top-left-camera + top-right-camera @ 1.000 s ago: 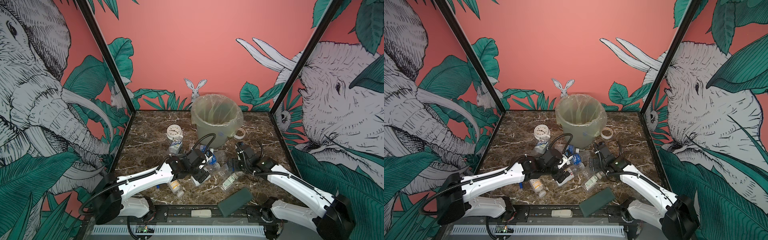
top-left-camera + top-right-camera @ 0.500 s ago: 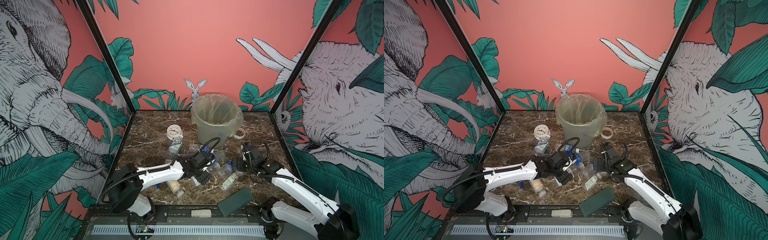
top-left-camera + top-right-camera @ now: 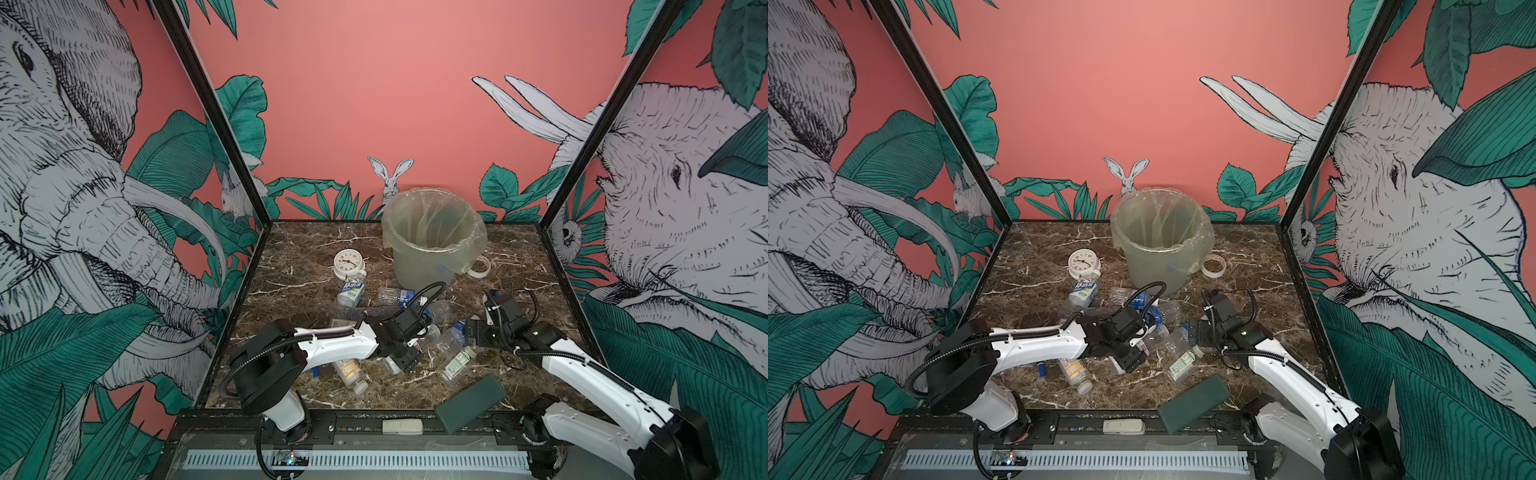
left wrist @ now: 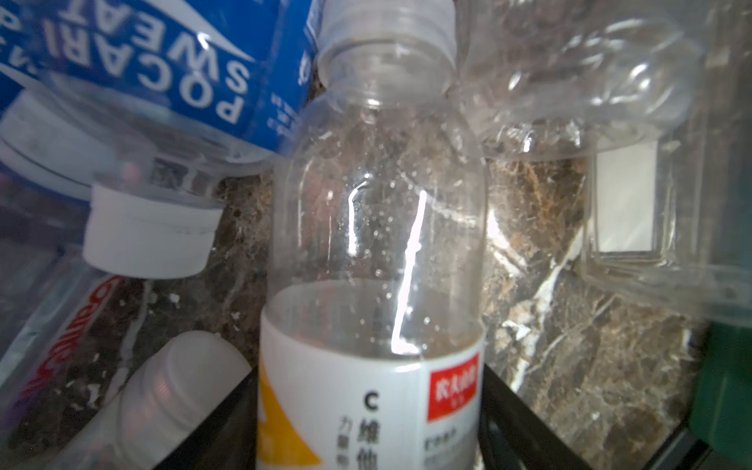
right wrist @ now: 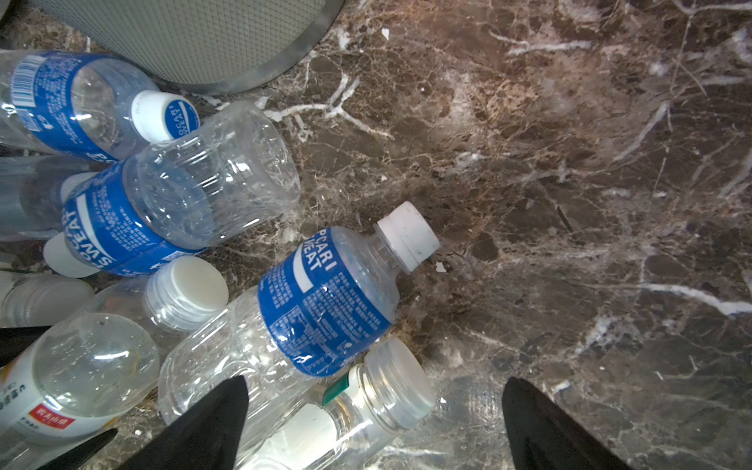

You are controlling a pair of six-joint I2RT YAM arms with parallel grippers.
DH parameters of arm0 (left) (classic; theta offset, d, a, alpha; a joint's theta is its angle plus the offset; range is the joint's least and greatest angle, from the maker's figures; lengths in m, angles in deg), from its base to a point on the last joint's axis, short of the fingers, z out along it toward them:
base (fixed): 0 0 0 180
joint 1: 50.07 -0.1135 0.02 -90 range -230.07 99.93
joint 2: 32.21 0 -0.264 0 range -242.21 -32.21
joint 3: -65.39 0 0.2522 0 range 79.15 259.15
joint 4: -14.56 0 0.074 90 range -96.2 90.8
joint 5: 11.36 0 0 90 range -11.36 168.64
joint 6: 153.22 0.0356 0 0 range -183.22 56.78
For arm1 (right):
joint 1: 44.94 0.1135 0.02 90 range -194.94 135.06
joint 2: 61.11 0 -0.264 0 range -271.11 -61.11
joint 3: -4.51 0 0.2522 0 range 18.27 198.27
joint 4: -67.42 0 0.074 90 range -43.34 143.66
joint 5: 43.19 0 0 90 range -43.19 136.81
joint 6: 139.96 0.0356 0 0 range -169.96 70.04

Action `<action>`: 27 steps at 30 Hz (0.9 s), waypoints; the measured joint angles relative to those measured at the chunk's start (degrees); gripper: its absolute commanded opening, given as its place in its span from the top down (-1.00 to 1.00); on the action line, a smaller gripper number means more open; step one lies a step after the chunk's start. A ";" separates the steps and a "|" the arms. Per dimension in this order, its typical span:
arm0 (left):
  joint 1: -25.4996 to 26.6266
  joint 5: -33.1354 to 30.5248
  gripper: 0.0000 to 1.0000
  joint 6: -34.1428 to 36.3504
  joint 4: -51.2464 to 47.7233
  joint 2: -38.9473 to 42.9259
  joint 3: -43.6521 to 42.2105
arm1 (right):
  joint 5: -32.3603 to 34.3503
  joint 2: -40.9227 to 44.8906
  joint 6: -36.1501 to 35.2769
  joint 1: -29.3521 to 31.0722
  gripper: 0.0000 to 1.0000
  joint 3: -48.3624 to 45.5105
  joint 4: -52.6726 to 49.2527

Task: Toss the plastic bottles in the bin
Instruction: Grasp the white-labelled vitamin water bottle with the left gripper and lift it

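Several plastic bottles lie in a heap on the marble floor in front of the bin, a grey-green bucket with a bag over its rim, seen in both top views. My left gripper is low in the heap. Its black fingers press both sides of a clear bottle with a white and orange label, which lies on the floor. My right gripper hovers open over the heap's right side, above the capped end of a clear bottle. A blue-labelled bottle lies just beyond.
A round white clock and another bottle lie left of the bin. A white tape roll sits at the bin's right. A pill-type bottle and a blue marker lie near the left arm. A dark green block leans at the front edge.
My left gripper has sunk into the heap and its jaws have closed in around the white-labelled bottle. The right gripper has shifted slightly away from the heap and stays wide.
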 measured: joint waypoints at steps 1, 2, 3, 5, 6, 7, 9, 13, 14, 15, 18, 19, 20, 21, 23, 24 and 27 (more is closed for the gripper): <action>0.02 0.07 -0.53 -0.04 0.02 -0.35 0.04 | 0.02 0.02 0.00 -0.15 -0.99 -0.02 0.15; 0.02 0.15 -0.49 -0.15 0.02 -0.66 0.11 | 0.02 0.07 0.02 -0.35 -0.99 -0.09 0.33; 0.02 0.20 -0.43 -0.26 0.02 -0.94 0.22 | 0.02 0.24 0.07 -0.48 -0.99 -0.33 0.55; 0.02 0.26 -0.37 -0.44 0.11 -1.16 0.28 | 0.02 0.70 0.13 -0.79 -0.99 -1.01 0.76; 0.09 0.42 -0.31 -0.52 0.13 -1.14 0.31 | 0.00 0.98 0.15 -0.96 -0.99 -1.42 0.76; 0.13 0.55 -0.25 -0.66 0.22 -1.14 0.31 | 0.02 1.29 0.17 -1.09 -0.99 -1.81 0.74; 0.20 0.94 -0.20 -0.90 0.42 -1.03 0.31 | 0.02 1.90 0.24 -1.31 -0.99 -2.45 0.72; 0.24 2.36 -0.17 -1.07 1.79 0.90 -0.61 | 0.02 3.21 0.35 -1.68 -0.99 -3.19 0.68; 0.24 2.69 -0.16 -1.07 2.27 1.97 -1.22 | 0.04 3.43 0.37 -1.79 -0.99 -3.26 0.68; 0.26 3.10 -0.16 -1.11 2.71 3.32 -1.97 | 0.02 3.63 0.37 -1.90 -0.99 -3.32 0.68; 0.28 3.67 -0.14 -1.29 4.13 8.02 -4.68 | 0.04 4.11 0.37 -1.99 -0.99 -3.63 0.79; 0.33 3.63 -0.14 -1.38 4.55 9.81 -5.68 | 0.04 4.15 0.37 -2.03 -0.99 -3.67 0.76; 0.33 3.52 -0.13 -1.46 4.94 11.28 -6.54 | 0.04 4.15 0.35 -2.03 -0.99 -3.67 0.76; 0.33 3.19 -0.13 -1.64 5.27 13.09 -7.52 | 0.04 4.15 0.35 -2.08 -0.99 -3.67 0.83; 0.35 2.54 -0.12 -2.08 5.81 16.41 -9.33 | 0.04 4.28 0.35 -2.16 -0.99 -3.67 0.85; 0.35 2.01 -0.13 -2.29 6.23 18.05 -10.23 | 0.02 4.42 0.35 -2.25 -0.99 -3.67 0.94; 0.39 0.52 -0.11 -2.89 7.89 23.58 -13.27 | 0.00 4.79 0.33 -2.29 -0.98 -3.67 1.25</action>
